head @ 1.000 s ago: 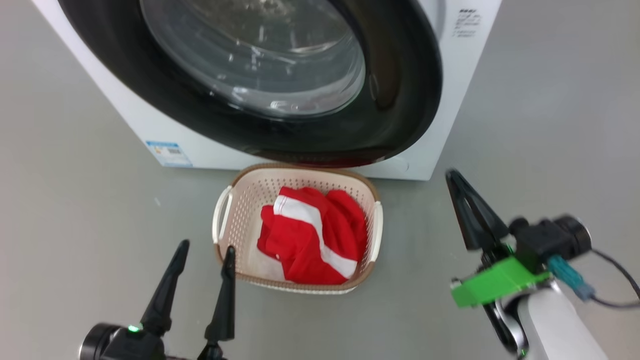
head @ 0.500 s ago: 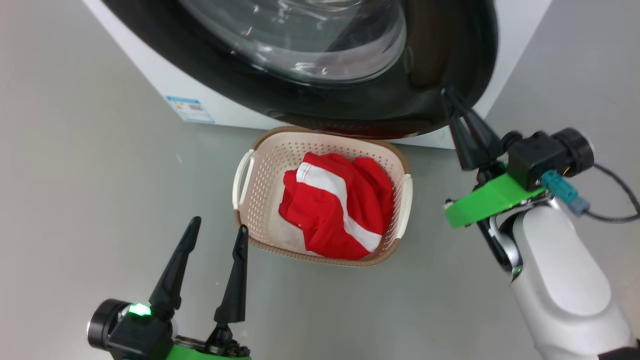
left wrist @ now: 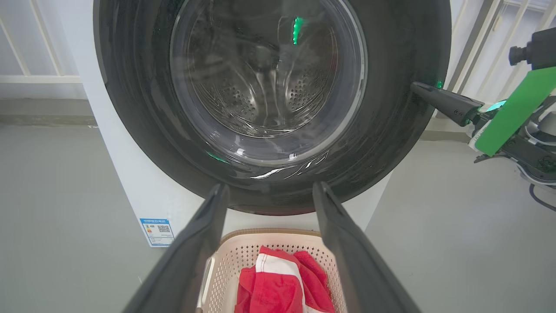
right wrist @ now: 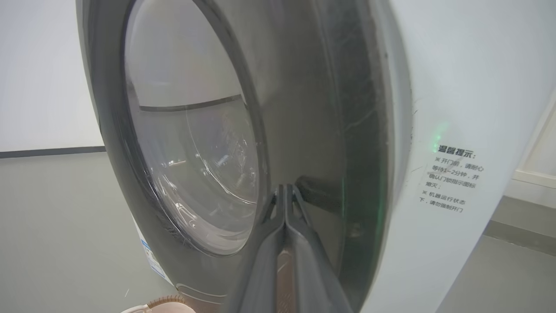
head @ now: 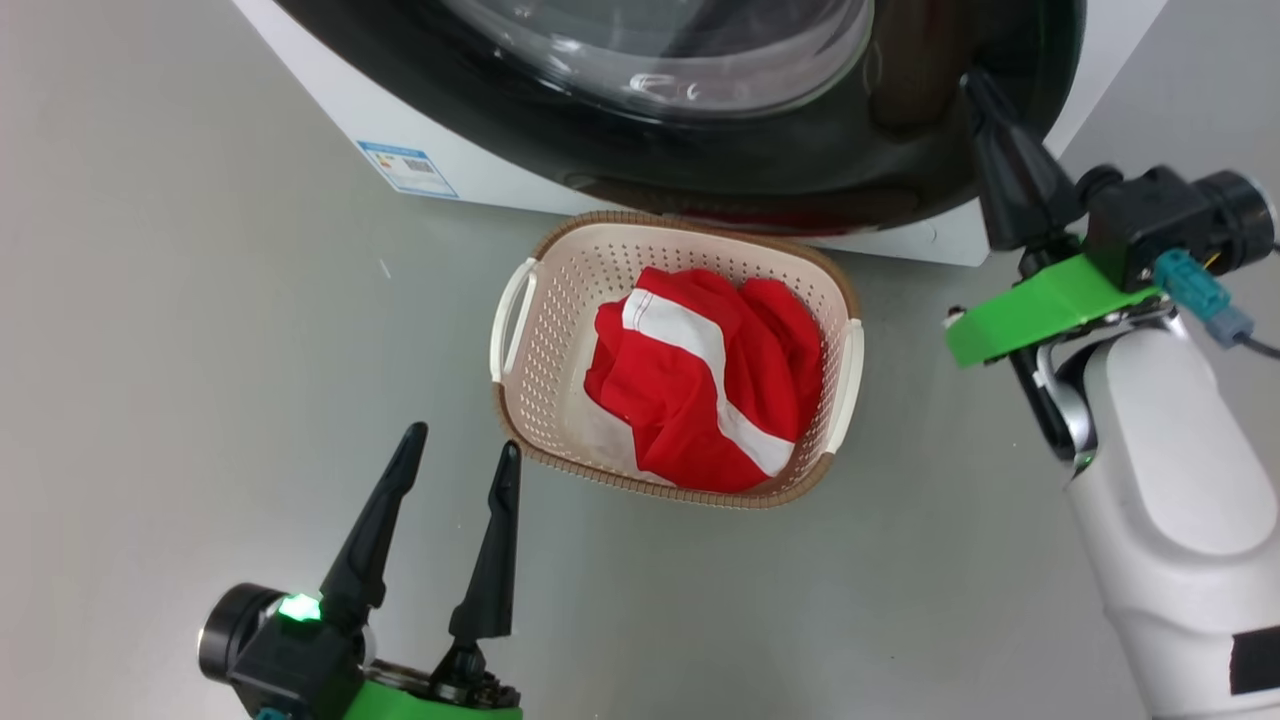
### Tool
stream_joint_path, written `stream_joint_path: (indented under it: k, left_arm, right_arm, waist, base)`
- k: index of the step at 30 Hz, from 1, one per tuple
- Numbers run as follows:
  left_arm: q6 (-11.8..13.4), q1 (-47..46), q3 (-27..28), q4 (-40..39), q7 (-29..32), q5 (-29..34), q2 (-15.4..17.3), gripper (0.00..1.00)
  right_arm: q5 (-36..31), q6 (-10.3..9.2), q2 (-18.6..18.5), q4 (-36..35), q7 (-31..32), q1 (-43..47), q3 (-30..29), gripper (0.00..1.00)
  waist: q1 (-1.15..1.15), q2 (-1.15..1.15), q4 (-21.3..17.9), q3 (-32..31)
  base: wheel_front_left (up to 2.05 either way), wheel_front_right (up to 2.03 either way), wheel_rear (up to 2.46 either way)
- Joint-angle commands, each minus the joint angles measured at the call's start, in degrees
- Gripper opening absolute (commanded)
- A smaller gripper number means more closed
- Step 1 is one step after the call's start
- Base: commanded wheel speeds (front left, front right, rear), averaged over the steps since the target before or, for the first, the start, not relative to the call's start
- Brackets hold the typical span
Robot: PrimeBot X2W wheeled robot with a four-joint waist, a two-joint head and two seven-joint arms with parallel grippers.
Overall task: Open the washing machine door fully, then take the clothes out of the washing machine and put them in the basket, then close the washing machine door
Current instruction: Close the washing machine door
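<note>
The washing machine door (head: 760, 170) stands just behind the basket (head: 650, 218), which holds the red clothes (head: 680, 400). The right claw (head: 975, 85), fingers together, points up at the door's black rim. The left claw (head: 462, 440), fingers apart, hovers low beside the basket.

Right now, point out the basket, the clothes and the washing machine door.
basket (head: 555, 330), head view, bare perforated left wall.
clothes (head: 670, 400), head view, red fabric beside the white stripe.
washing machine door (left wrist: 130, 95), left wrist view, glossy black rim.
</note>
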Motion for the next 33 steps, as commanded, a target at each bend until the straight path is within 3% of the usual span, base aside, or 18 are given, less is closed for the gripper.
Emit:
stream_joint_path:
  k: [1, 18, 33]
  left_arm:
    - [0.35, -1.53, 1.32, -1.57, -0.44, -0.40, 0.28, 1.00]
    - [0.22, -3.90, 0.08, -1.15, -0.44, -0.80, 0.27, 1.00]
    - [-0.02, -5.36, -0.32, -0.49, -0.44, -0.59, 0.27, 1.00]
  right_arm:
    - [-0.87, 0.11, 0.32, -0.84, -0.36, -2.50, -0.05, 0.00]
    - [-1.57, 0.11, -2.77, 5.85, -0.36, -13.22, -2.40, 0.00]
    - [-2.96, 0.11, -3.05, 9.86, -0.36, -18.65, -2.63, 0.00]
  waist:
    - [0.00, 0.00, 0.08, 0.88]
    - [0.00, 0.00, 1.06, 3.89]
    - [0.00, 0.00, 1.24, 4.41]
  base:
    - [0.00, 0.00, 0.00]
    - [0.00, 0.00, 0.00]
    - [0.00, 0.00, 0.00]
